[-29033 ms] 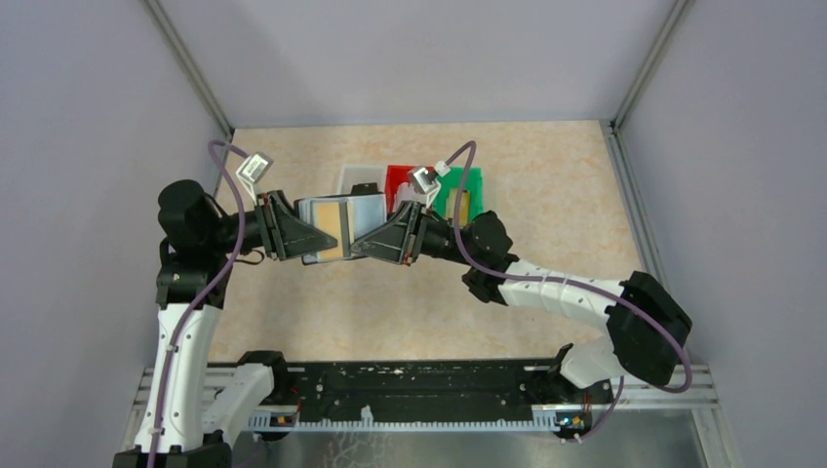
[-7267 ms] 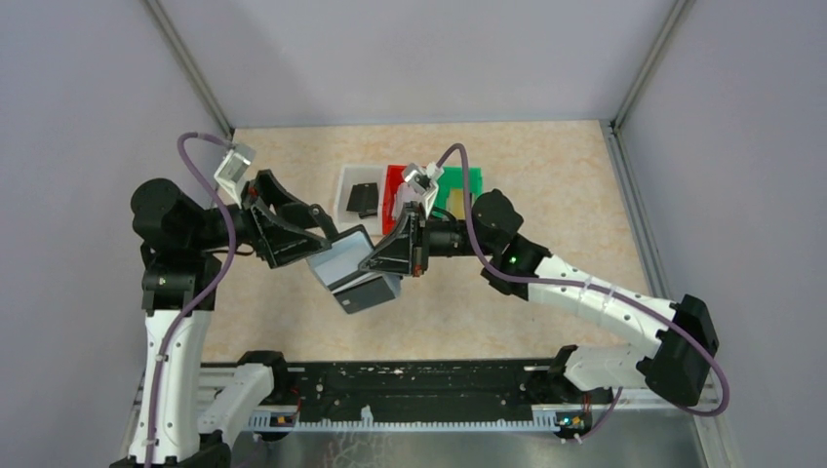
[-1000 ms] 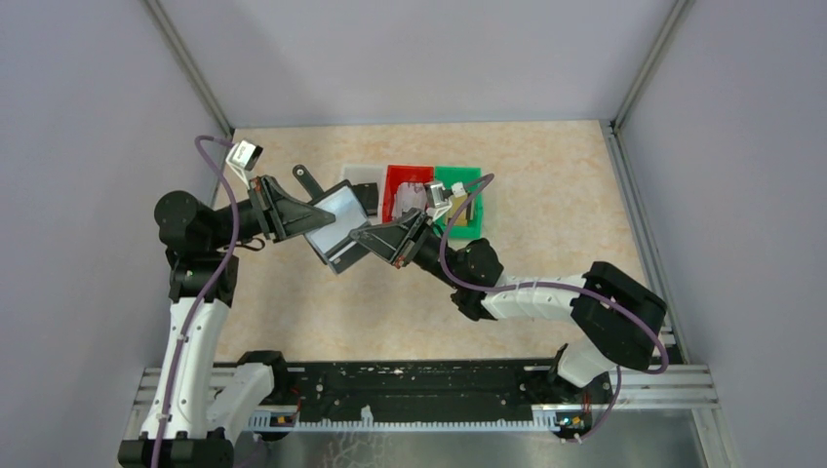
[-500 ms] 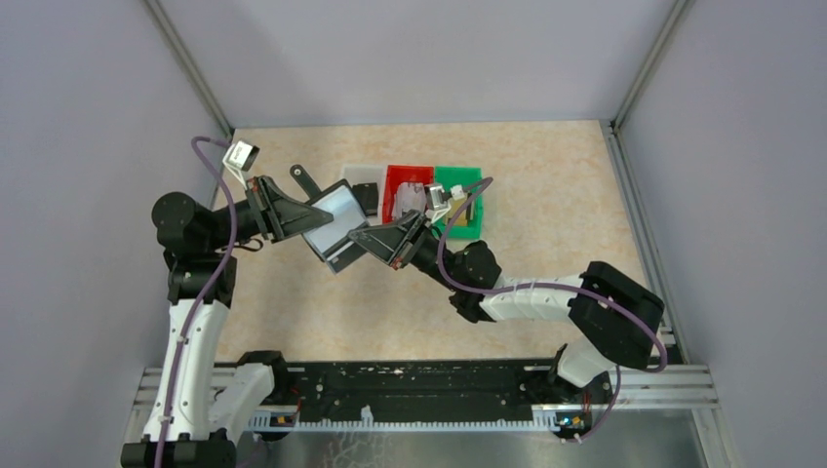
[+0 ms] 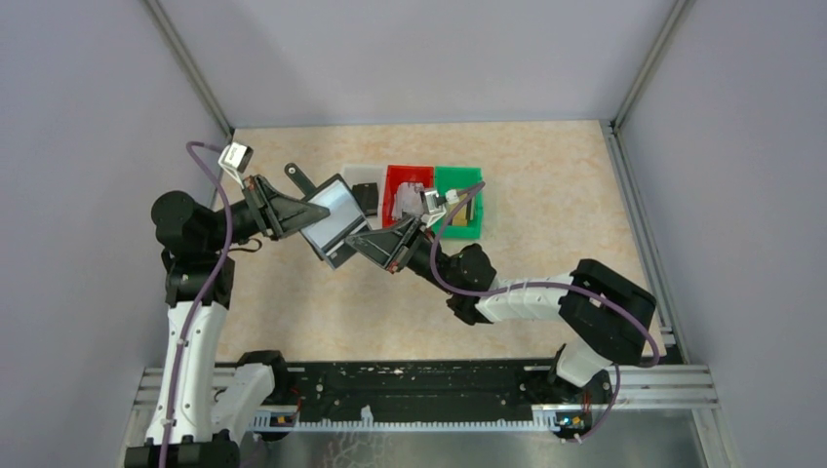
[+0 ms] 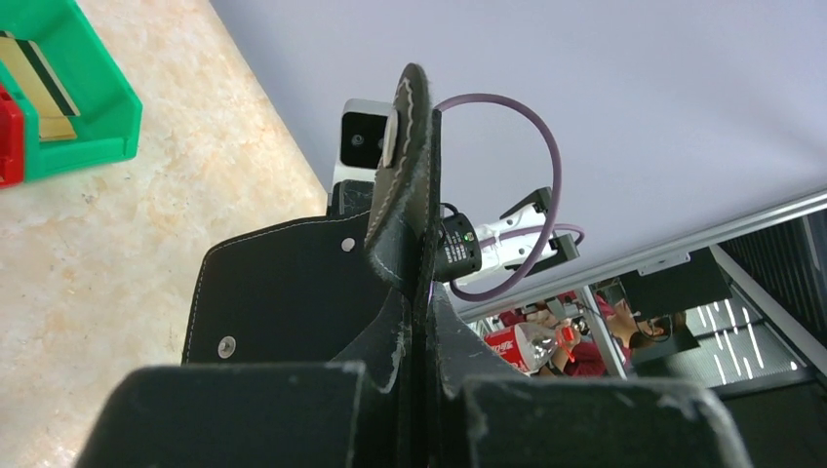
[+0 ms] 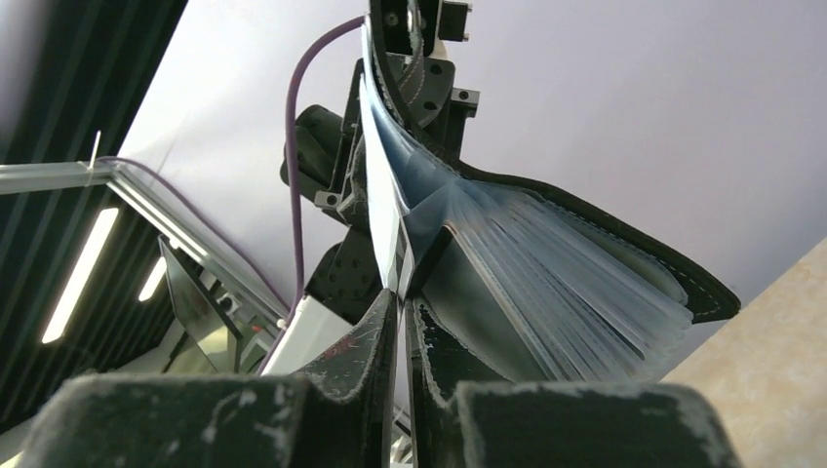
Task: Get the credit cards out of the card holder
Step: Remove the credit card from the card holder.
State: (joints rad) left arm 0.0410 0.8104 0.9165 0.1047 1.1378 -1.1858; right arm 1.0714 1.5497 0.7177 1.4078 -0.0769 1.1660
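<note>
Holding the card holder (image 5: 332, 218) clear above the table (image 5: 546, 195), both arms meet left of centre in the overhead view.

Left side: the left gripper (image 5: 304, 216) is seen pressed together on the holder's black leather edge. In the left wrist view the fingers (image 6: 390, 336) are closed with the leather (image 6: 283, 292) between them. The strap tab (image 5: 300, 179) is raised up and away from the gripper; in the wrist view it stands upright, edge-on (image 6: 410, 166).

Centre: the holder is held open and tilted, its pale inner face turned upward. The right gripper (image 5: 353, 241) is brought against its lower right edge. In the right wrist view the fingers (image 7: 375, 327) are drawn in to a narrow slit, and a thin pale leaf (image 7: 385, 195) from inside the holder is caught in that slit. Whether the leaf is a card or a clear sleeve cannot be told. A fan of clear sleeves (image 7: 546, 283) is spread to the right of it.

Near the centre, on the table: three bins are set in a row, touching.
- white bin (image 5: 359, 175): a black card (image 5: 366, 199) is lying inside.
- red bin (image 5: 400, 176): something pale is inside, partly hidden by the right wrist.
- green bin (image 5: 472, 226): a gold card (image 5: 466, 207) is inside, also seen from the left wrist (image 6: 34, 86).
</note>
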